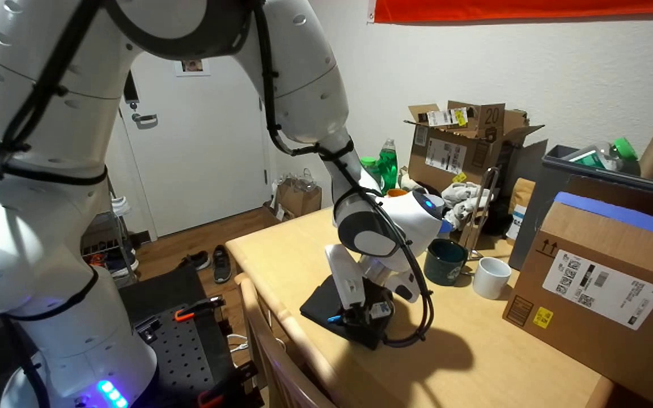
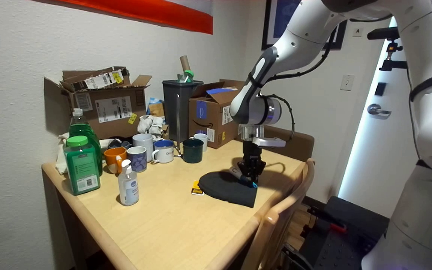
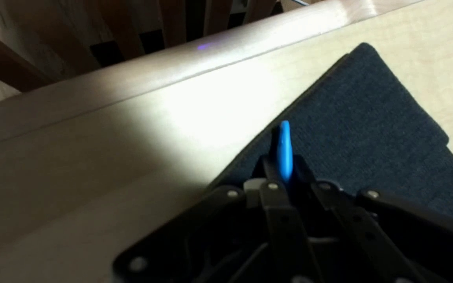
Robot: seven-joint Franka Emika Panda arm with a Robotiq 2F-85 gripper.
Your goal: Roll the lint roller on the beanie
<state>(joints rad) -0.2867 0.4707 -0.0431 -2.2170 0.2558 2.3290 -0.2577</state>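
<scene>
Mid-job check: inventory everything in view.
table: one, pale wood, centre
beanie: one, black, on table
lint roller: one, blue and white, in gripper
tag: one, yellow and black, beside beanie
mugs: at least six, mixed colours, near wall
bottles: two, green, beside mugs
pump bottle: one, clear, near mugs
boxes: at least two, brown, on table
bin: one, grey, between boxes
tube: one, brown, in bin
chair: at least one, tan, beside table
banner: one, red, on wall
door: at least one, white, background
shoes: at least two, dark, on floor
arm: one, white, over table
gripper: one, black, shut on lint roller
</scene>
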